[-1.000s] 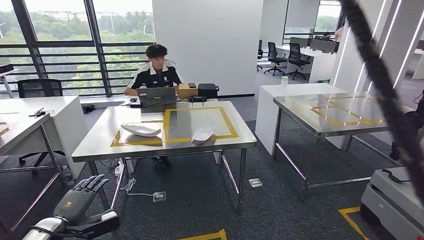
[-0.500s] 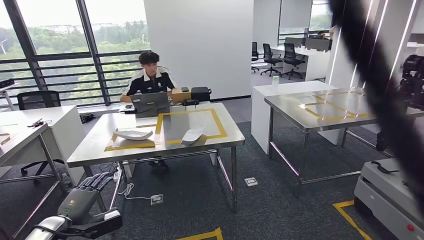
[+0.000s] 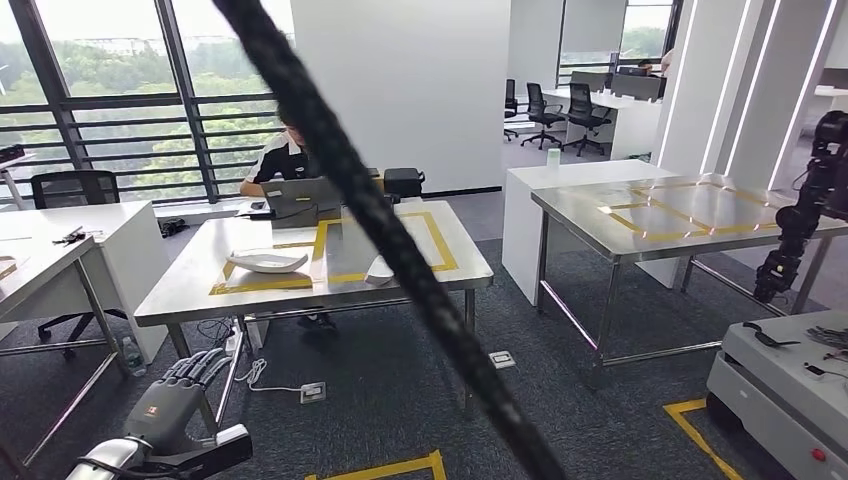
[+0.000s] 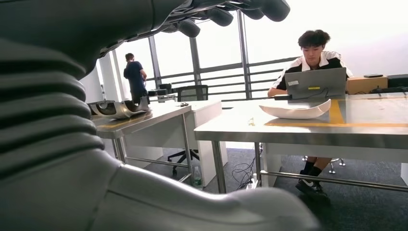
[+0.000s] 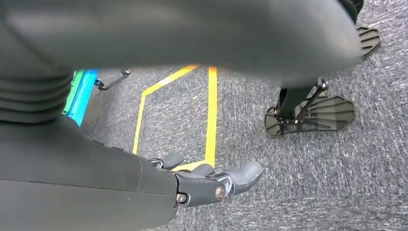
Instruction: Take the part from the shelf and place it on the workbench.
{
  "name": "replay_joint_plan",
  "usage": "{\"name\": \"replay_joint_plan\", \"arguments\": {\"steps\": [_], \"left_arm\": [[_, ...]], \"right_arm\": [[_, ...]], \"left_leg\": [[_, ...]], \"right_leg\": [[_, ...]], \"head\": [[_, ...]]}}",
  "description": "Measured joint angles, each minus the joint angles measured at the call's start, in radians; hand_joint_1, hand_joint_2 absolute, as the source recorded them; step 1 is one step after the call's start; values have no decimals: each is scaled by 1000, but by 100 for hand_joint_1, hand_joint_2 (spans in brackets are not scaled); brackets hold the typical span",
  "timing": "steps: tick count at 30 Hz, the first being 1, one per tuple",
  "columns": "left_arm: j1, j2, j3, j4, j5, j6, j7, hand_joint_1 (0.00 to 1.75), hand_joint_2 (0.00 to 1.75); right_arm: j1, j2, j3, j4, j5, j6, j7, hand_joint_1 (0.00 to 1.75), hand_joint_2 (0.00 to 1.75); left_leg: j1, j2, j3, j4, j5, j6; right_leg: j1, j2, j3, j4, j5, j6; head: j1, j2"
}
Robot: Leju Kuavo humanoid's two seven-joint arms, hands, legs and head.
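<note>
The robot stands well back from the steel counter (image 3: 200,290) at the centre left of the head view, so this looks like a walking stretch of the task, not a reach. Two pale curved parts lie on that counter: one part (image 3: 266,262) on the yellow tape at the left corner of the marked square, a second part (image 3: 378,268) near the front edge, partly behind a thick black cable (image 3: 400,250) that runs slantwise across the frame. The tape square probably marks where parts are meant to be set down. No shelf can be made out, so I cannot tell where the next part is to be fetched from.

The left robot hand (image 3: 165,405) hangs low in the lower left of the head view, fingers spread and straight, holding nothing and touching nothing. The right robot hand (image 5: 211,183) hangs over grey carpet and yellow floor tape (image 5: 210,115); its fingers are loosely bent with nothing between them, and I judge it empty and slack.

A person (image 3: 275,160) sits behind a laptop (image 3: 300,195) at the far side of the counter. A second counter (image 3: 690,225) with tape stands at the right.
</note>
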Motion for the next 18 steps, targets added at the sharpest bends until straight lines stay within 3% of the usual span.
{"name": "replay_joint_plan", "arguments": {"steps": [4,8,18], "left_arm": [[4,0,0,0,1,0,0,0,175],[6,0,0,0,2,-1,22,0,175],[5,0,0,1,-1,-5,50,0,175]], "right_arm": [[0,0,0,0,6,0,0,0,0],[0,0,1,0,9,0,-2,0,175],[0,0,1,0,12,0,-5,0,175]], "left_leg": [[0,-1,-2,3,-1,0],[0,-1,-3,4,-1,1],[0,-1,-4,5,0,1]], "right_leg": [[-1,-1,0,0,1,4],[-1,-1,-1,0,2,6],[-1,-1,-1,0,4,7]], "head": [[0,0],[0,0],[0,0]]}}
